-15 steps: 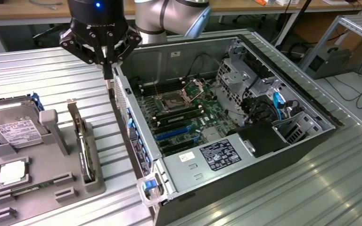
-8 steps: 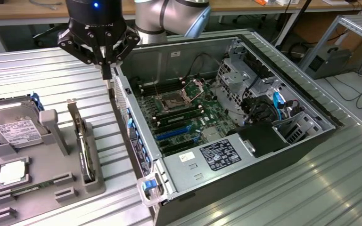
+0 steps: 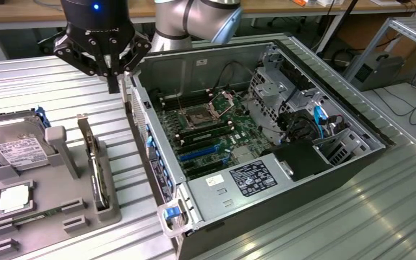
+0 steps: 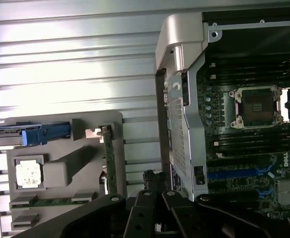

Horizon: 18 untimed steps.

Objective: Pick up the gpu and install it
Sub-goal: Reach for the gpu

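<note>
The gpu [image 3: 91,157] stands on edge in a slot of the grey holder tray [image 3: 110,211] at the exterior view's left; in the wrist view the gpu [image 4: 108,163] appears edge-on as a thin strip. My gripper [image 3: 112,85] hangs above the ribbed table, between the tray and the open computer case [image 3: 193,222], beyond the gpu's far end. Its black fingers [image 4: 145,208] are shut together with nothing between them. My gripper [image 4: 153,182] is clear of the gpu and level with the case's perforated wall [image 4: 177,134].
A silver hard drive [image 3: 13,146], a processor chip [image 3: 13,199] and a green memory stick [image 3: 34,218] share the tray. Inside the case lie the motherboard's processor socket [image 3: 197,115] and blue card slots [image 3: 197,153]. Bare ribbed table [image 3: 56,81] lies beyond the tray.
</note>
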Tool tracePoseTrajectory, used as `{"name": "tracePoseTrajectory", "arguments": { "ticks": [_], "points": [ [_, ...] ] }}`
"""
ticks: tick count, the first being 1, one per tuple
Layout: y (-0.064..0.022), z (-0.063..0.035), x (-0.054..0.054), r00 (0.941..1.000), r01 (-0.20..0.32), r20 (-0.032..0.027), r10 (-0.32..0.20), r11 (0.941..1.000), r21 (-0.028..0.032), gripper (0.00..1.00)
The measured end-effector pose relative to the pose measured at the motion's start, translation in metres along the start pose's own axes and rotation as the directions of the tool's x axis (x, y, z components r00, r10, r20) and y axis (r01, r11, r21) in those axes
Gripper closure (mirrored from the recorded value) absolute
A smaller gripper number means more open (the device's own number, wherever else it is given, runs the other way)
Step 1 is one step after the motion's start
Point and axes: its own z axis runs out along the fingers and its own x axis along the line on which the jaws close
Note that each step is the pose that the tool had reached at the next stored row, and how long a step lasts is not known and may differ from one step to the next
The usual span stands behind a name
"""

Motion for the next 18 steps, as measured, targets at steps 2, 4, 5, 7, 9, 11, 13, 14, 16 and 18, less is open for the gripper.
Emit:
{"name": "tracePoseTrajectory", "arguments": {
  "ticks": [2, 4, 5, 7, 9, 11, 13, 14, 16, 18],
  "points": [
    [-0.0001, 0.0001, 0.004, 1.0, 0.0, 0.0, 0.0, 1.0, 0.0, 0.89],
    [-0.0003, 0.0001, 0.008, 1.0, 0.0, 0.0, 0.0, 1.0, 0.0, 0.89],
    [-0.0004, 0.0002, 0.012, 1.0, 0.0, 0.0, 0.0, 1.0, 0.0, 0.89],
    [-0.0007, 0.0003, 0.017, 1.0, 0.0, 0.0, 0.0, 1.0, 0.0, 0.89],
    [-0.0009, 0.0004, 0.021, 1.0, 0.0, 0.0, 0.0, 1.0, 0.0, 0.89],
    [-0.0011, 0.0005, 0.025, 1.0, 0.0, 0.0, 0.0, 1.0, 0.0, 0.89],
    [-0.0014, 0.0006, 0.029, 1.0, 0.0, -0.0001, 0.0, 1.0, 0.0001, 0.89],
    [-0.0016, 0.0007, 0.031, 1.0, 0.0, 0.0, 0.0, 1.0, 0.0, 0.89],
    [-0.0019, 0.0007, 0.035, 1.0, 0.0, 0.0, 0.0, 1.0, 0.0, 0.89],
    [-0.0021, 0.0008, 0.038, 1.0, 0.0, 0.0, 0.0, 1.0, 0.0, 0.89]
  ]
}}
